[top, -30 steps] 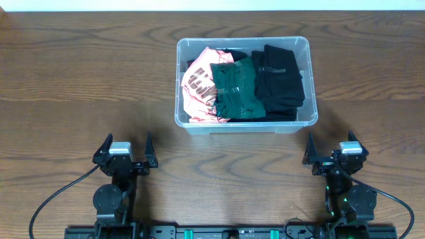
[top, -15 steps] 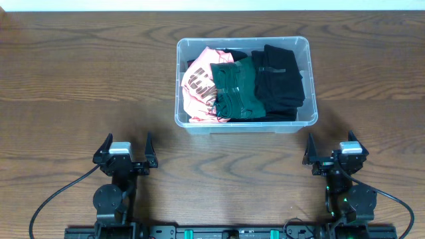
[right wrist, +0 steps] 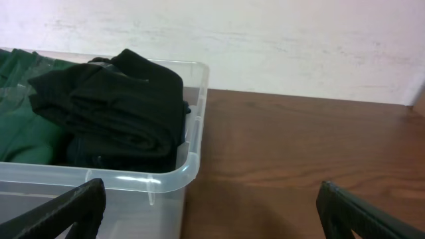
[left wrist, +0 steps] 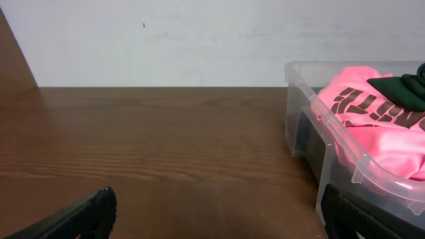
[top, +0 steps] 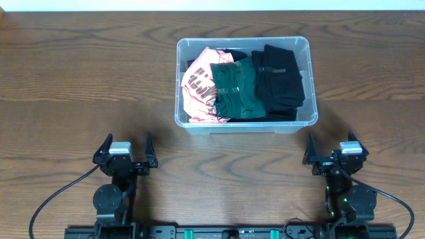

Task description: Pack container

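Brown wood-grain counter (top: 66, 79) is backed by a white wall (left wrist: 166, 40). Nearest, at the counter's front edge, the left fingers (top: 104, 147) and right fingers (top: 309, 149) are spread wide apart, and nothing is held. Farther back, near the centre, the container (top: 246, 126) is set, well apart from both. Inside it, a pink garment (top: 198, 83), a green garment (top: 236, 89) and a black garment (top: 279, 79) are packed side by side.

The left gripper (top: 127, 141) is held low by the near edge of the worktop (top: 66, 79), toward its left corner, with the jaws spread wide and aimed at the far edge. The right gripper (top: 330, 141) is posed likewise toward the near right corner. Both arms are folded back behind the grippers. In each wrist view only the dark fingertips (left wrist: 86, 214) are seen, at the lower corners.
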You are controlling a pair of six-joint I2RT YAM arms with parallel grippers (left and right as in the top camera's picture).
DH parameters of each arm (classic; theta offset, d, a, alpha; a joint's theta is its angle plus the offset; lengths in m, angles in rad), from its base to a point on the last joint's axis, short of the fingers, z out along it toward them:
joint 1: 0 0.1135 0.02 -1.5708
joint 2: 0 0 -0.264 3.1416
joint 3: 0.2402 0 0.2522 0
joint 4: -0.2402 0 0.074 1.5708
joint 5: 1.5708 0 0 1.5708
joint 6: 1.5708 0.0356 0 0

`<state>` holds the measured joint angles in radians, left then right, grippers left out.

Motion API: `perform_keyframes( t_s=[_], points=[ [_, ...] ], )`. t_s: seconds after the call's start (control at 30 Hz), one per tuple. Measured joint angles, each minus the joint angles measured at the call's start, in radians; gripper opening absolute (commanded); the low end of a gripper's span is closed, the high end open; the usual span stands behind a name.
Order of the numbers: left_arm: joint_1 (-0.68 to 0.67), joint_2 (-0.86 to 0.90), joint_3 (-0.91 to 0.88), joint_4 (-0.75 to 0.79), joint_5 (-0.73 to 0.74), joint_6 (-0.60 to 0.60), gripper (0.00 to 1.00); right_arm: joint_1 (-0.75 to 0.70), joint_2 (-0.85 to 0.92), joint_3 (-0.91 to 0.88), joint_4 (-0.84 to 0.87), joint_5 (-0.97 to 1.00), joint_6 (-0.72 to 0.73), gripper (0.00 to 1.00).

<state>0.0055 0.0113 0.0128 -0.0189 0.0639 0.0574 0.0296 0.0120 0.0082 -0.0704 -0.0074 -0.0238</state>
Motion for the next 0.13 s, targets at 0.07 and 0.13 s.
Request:
perform_keyframes(
  t_s=[0.07, 0.13],
  points=[
    [0.0, 0.0, 0.0, 0.0, 0.0, 0.0, 0.98, 0.0, 0.0, 0.0, 0.0, 0.0, 0.0, 0.99],
    [0.0, 0.0, 0.0, 0.0, -0.001, 0.0, 0.98, 0.0, 0.0, 0.0, 0.0, 0.0, 0.0, 0.99]
  ],
)
